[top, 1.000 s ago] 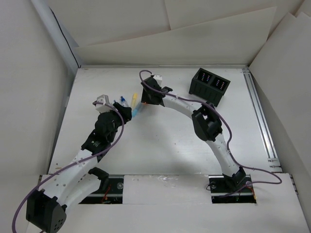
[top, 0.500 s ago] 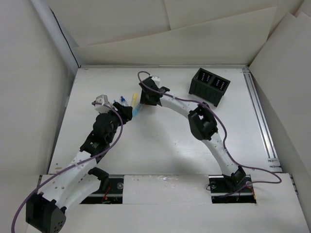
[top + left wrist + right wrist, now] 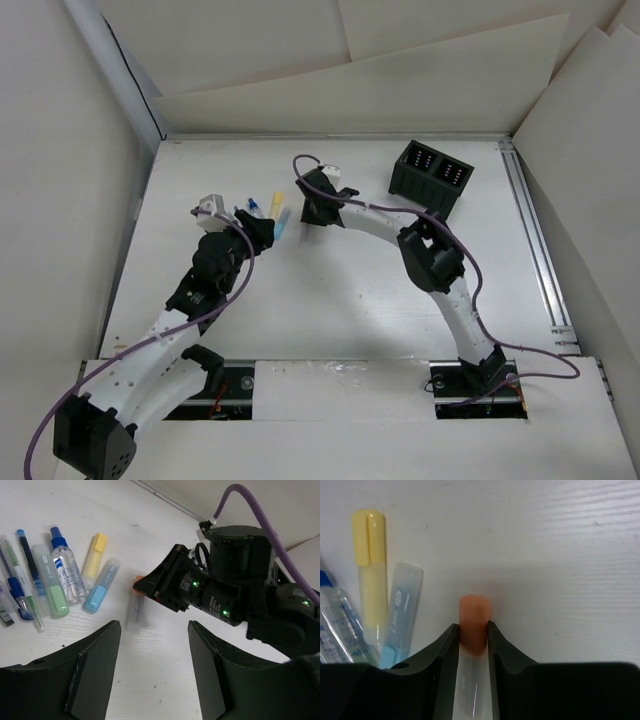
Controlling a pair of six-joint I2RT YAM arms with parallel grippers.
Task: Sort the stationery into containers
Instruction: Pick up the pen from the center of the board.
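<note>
My right gripper (image 3: 473, 628) is shut on an orange-capped highlighter (image 3: 474, 616) with a clear body, low over the white table. The orange cap sticks out past the fingertips. In the left wrist view the same highlighter (image 3: 135, 611) points out from under the right gripper (image 3: 150, 587). Just left of it lie a blue highlighter (image 3: 400, 610) and a yellow highlighter (image 3: 369, 565). My left gripper (image 3: 152, 630) hovers open over bare table beside them, holding nothing. The black two-compartment container (image 3: 420, 190) stands at the back right, apart from both grippers.
More stationery lies in a row left of the highlighters: a small spray bottle (image 3: 67, 570), a green highlighter (image 3: 50, 582) and blue pens (image 3: 25, 565). White boards wall in the table on the left and back. A metal rail (image 3: 535, 240) runs along the right edge.
The right gripper's jaws have closed on the orange highlighter and the wrist has come down slightly. The left gripper has opened a little and stayed in place.
</note>
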